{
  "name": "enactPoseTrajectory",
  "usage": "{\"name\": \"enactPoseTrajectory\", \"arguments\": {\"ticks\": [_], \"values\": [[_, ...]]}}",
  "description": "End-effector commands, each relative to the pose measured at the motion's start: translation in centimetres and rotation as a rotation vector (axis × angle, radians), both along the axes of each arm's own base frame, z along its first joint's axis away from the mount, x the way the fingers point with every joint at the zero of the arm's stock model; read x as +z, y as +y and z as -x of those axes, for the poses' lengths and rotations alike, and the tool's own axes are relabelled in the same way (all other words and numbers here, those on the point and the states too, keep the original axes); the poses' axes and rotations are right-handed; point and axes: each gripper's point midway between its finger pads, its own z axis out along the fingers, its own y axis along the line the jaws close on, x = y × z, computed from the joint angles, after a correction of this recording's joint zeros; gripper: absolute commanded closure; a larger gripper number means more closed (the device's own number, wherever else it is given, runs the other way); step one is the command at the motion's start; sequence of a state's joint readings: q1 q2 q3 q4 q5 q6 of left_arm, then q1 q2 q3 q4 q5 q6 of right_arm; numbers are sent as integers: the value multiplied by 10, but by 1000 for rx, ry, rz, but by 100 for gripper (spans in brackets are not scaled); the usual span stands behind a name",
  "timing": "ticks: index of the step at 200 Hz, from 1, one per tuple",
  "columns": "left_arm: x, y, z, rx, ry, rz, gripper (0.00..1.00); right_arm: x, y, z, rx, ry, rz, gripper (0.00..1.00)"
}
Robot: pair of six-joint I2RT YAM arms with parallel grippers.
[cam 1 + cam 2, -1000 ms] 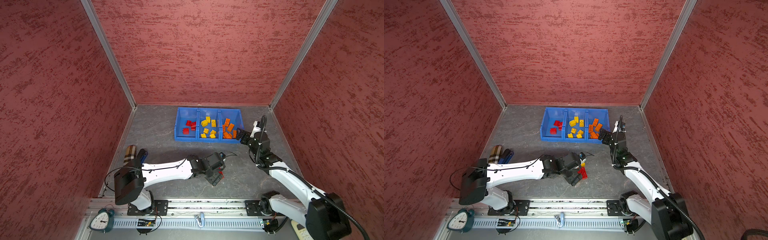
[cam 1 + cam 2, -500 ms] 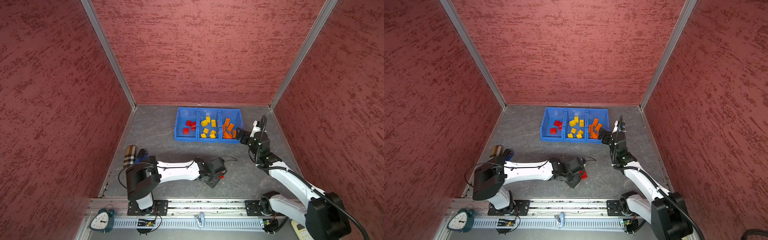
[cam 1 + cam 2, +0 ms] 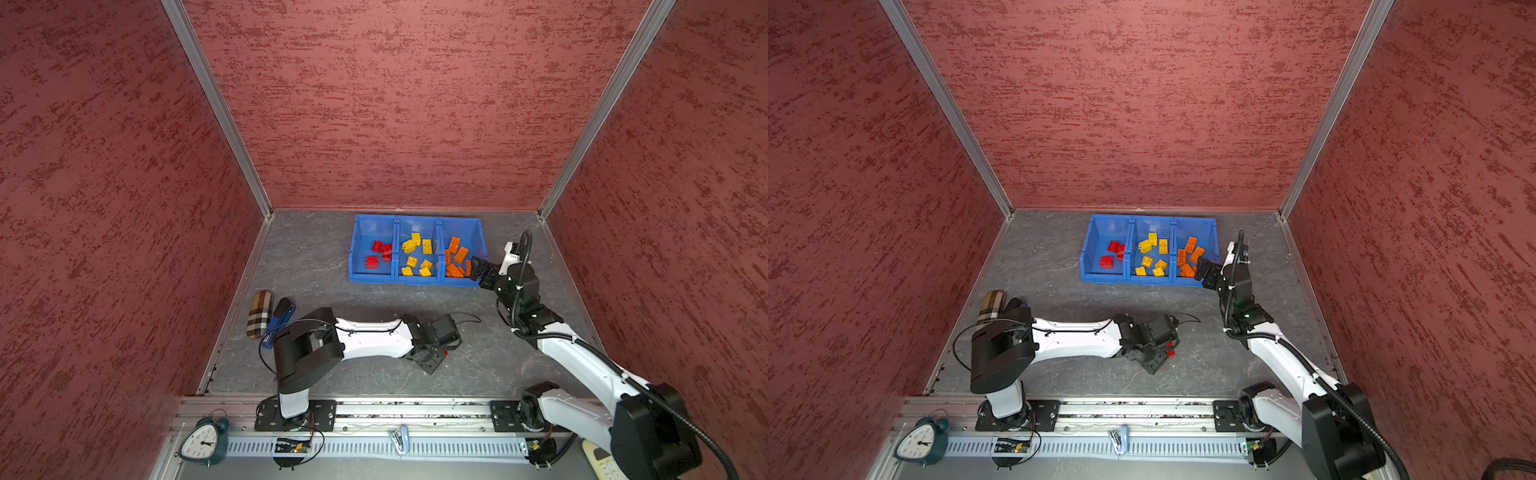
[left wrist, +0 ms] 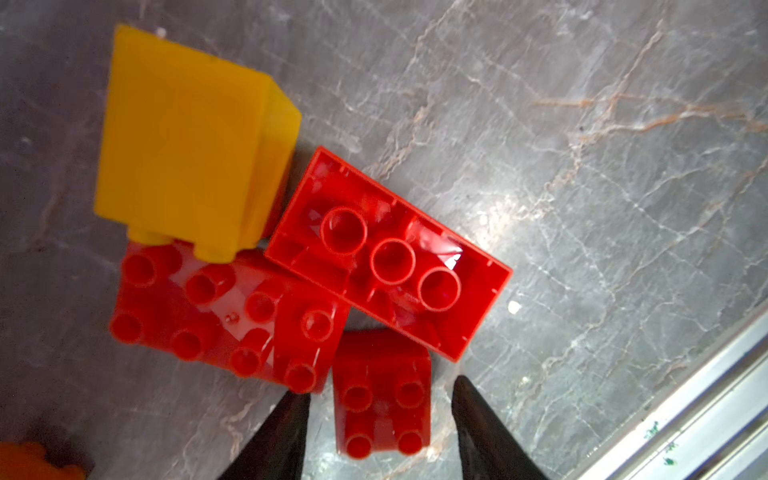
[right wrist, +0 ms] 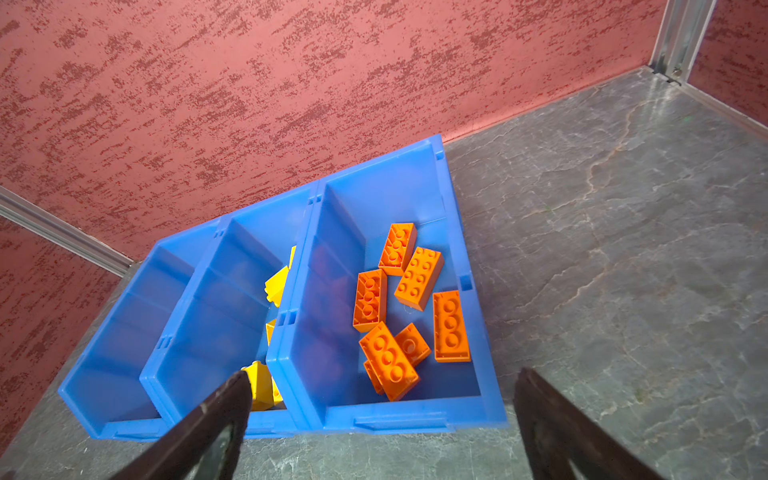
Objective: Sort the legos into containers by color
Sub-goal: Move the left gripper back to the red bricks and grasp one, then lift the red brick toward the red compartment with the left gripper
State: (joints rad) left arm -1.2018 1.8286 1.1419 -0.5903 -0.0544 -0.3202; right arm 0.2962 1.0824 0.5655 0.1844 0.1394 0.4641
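My left gripper hangs low over a loose heap of legos on the grey floor. Its open jaws straddle a small red square brick, with a gap showing on each side. Beyond it lie a red oblong brick studs-up, a red oblong brick upside down and a yellow brick. The three joined blue containers hold red, yellow and orange bricks apart. My right gripper hovers wide open and empty at the front lip of the orange container.
A plaid case and a blue stapler lie by the left wall. An alarm clock stands on the front rail. An orange brick lies just beside the heap. Red walls close in three sides.
My left gripper has come down toward the front onto the heap, and its jaws have narrowed around the small red brick. The right arm has not moved.
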Motion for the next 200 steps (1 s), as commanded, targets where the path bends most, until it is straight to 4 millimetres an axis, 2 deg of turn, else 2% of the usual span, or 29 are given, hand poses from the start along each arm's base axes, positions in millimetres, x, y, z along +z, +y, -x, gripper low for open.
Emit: {"name": "enactPoseTrajectory", "arguments": {"ticks": [1,57,88,102,115,146,165,200], "values": [[-2,-3,-1,-18,-9,-19,44,8,-5,4,-14,-22,3,1],[-10,0,-8,14,-31,-78,50,11,-9,8,-28,-32,9,1],[-11,3,-10,34,-41,-86,62,11,-12,8,-49,-27,-1,1],[-6,5,-12,43,-58,-71,69,7,-15,7,-73,-10,-1,1],[-1,9,-16,72,-89,-55,71,5,-12,6,-60,3,-1,1],[26,21,-28,139,-186,-1,73,4,5,-1,21,4,-42,1],[58,25,-40,160,-263,66,73,0,12,-8,35,25,-68,1],[111,54,-91,273,-371,133,74,-5,13,-16,20,45,-74,1]]}}
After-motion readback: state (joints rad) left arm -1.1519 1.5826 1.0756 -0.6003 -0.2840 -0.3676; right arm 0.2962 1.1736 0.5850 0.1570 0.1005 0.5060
